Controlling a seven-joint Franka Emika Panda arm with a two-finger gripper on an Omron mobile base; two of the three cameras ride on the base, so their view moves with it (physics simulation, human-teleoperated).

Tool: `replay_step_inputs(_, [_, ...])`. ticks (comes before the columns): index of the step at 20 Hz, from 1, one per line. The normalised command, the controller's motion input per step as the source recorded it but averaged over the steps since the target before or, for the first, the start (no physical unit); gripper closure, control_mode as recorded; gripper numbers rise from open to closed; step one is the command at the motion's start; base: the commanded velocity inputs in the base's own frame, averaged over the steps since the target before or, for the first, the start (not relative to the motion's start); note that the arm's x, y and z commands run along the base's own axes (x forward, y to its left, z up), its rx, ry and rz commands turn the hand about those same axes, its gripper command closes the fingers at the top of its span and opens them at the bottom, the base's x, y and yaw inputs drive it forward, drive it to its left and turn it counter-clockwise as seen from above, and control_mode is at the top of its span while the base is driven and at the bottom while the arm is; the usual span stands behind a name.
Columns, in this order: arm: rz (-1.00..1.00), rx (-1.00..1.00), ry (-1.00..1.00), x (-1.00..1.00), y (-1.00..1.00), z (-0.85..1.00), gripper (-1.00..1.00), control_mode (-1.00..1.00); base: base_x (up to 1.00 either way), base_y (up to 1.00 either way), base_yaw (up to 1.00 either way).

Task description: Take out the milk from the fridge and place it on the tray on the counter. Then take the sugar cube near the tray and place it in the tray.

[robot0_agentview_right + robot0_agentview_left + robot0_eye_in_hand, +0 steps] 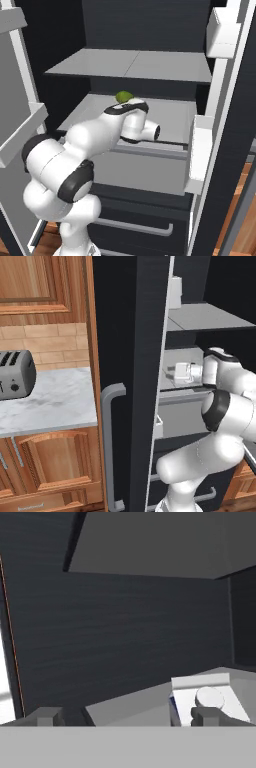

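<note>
Starting at the left of the left base view, a grey toaster (15, 375) sits on the marble counter (55, 401) above brown cabinets (50, 466). Next comes the fridge (132, 331), its black door swung open with the grey bar handle (109, 441) on its face. Past the door edge lie the grey inner shelves (210, 318), and the white arm (225, 401) reaches in at the middle shelf level.

From the right base view, the arm (90, 140) stretches over the middle shelf (165, 117), and a small green thing (123, 96) shows just behind its wrist; what it is cannot be told. White door bins (200, 150) hang at the right.

Along the hand view, the gripper (127, 716) points at the dark side wall of the fridge, jaws spread wide and holding nothing. One fingertip (47, 716) rises at the lower left, the other at the lower right. The milk (205, 699) stands on the shelf at the lower right, just beyond the right fingertip and partly hidden by it, outside the gap between the jaws.
</note>
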Motion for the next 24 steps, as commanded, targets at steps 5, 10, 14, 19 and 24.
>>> replay_step_inputs(5, [0.0,0.0,0.04,0.32,0.0,-0.05,-1.0,-1.0,0.0,0.0,0.0])
replay_step_inputs(10, [0.0,0.0,0.04,0.21,0.0,-0.14,-1.0,-1.0,0.0,0.0,0.0])
replay_step_inputs(14, [0.0,0.0,0.03,0.18,0.0,-0.24,-1.0,-1.0,0.0,0.0,0.0])
replay_step_inputs(19, [0.0,0.0,0.0,0.2,0.0,-0.16,-1.0,-1.0,0.0,0.0,0.0])
replay_step_inputs(24, [0.0,0.0,0.0,0.1,0.0,-0.06,-1.0,-1.0,0.0,0.0,0.0])
